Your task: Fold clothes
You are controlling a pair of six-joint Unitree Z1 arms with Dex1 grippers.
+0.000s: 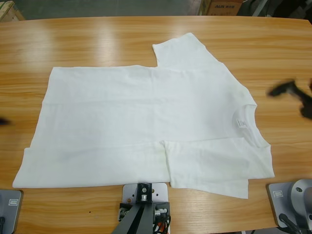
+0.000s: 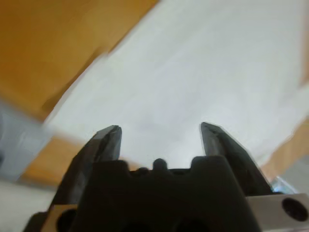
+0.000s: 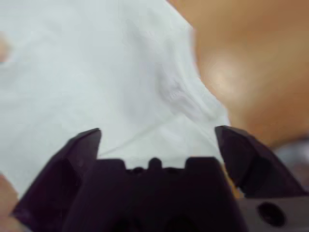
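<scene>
The clothes are one white T-shirt [image 1: 141, 122] lying flat on the wooden table [image 1: 87, 44], hem to the left and neck to the right, with a white neck label [image 1: 241, 123]. Its near sleeve [image 1: 214, 165] is folded in over the body, while the far sleeve [image 1: 180, 48] sticks out. My left gripper [image 2: 161, 130] is open beyond the hem of the shirt, holding nothing. To the right of the shirt [image 3: 96, 72], my right gripper [image 3: 157, 133] is also open and holds nothing. In the high view a blurred black gripper [image 1: 287, 89] shows at the right edge, off the shirt.
A dark sliver [image 1: 2, 121] shows at the left edge of the high view. Beyond the table's far edge stands a cardboard box [image 1: 222, 6]. Bare wood runs along the far side of the table and right of the neck.
</scene>
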